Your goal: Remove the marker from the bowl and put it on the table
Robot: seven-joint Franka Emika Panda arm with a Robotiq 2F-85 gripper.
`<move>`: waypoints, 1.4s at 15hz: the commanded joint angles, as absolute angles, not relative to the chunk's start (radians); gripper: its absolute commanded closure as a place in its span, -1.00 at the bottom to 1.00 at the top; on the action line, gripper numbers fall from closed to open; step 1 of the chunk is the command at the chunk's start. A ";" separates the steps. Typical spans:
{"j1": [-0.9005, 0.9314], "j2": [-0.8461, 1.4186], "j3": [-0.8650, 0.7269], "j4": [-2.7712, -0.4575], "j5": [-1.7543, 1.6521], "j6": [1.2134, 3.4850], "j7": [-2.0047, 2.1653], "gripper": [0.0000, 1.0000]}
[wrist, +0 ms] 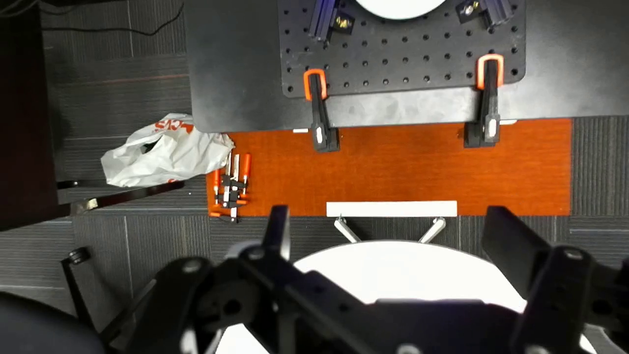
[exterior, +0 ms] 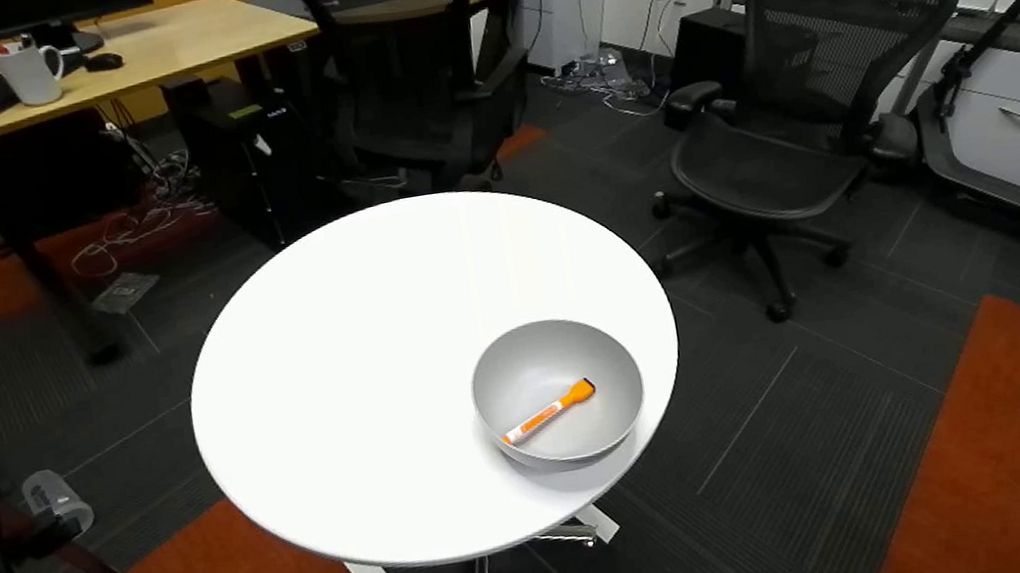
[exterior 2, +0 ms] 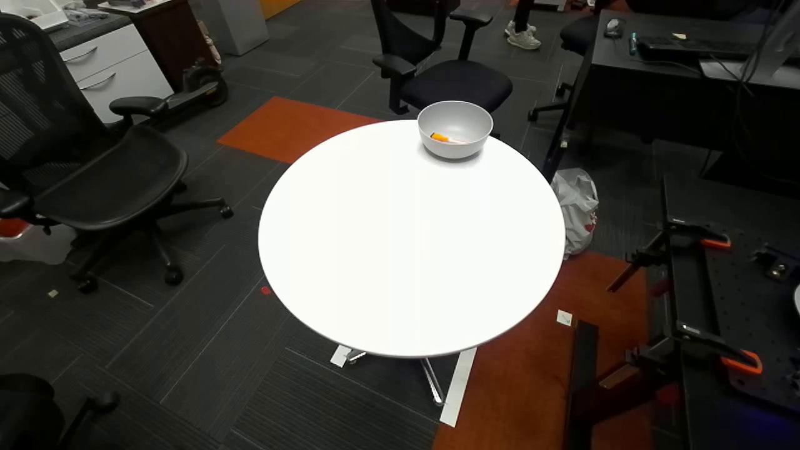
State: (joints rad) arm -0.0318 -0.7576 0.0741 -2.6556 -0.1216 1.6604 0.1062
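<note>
Lying in the bowl (exterior: 546, 357) nr the edge of the table (exterior: 352, 381) is an orange-&-white marker (exterior: 547, 413), & per wrist cam the gripper (wrist: 388, 226) has its fingers (wrist: 511, 243) spread wide.

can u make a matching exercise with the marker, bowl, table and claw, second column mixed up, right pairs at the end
1. marker
2. bowl
3. table
4. claw

A. grey, standing near the white top's edge
B. open, nothing gripped
C. flat, round white top
D. orange and whitish, lying inside a vessel

Right pairs: 1-D; 2-A; 3-C; 4-B
</note>
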 commanded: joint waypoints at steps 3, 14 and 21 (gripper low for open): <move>-0.084 -0.632 0.008 -2.593 -0.232 1.896 0.102 -1.00; -0.173 -0.191 -0.119 -2.408 -0.232 2.486 0.079 -1.00; -0.168 0.112 -0.159 -2.201 -0.171 2.560 0.007 -1.00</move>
State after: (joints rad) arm -0.1649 -0.0054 -0.1503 -2.3076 -0.2137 2.5474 0.0701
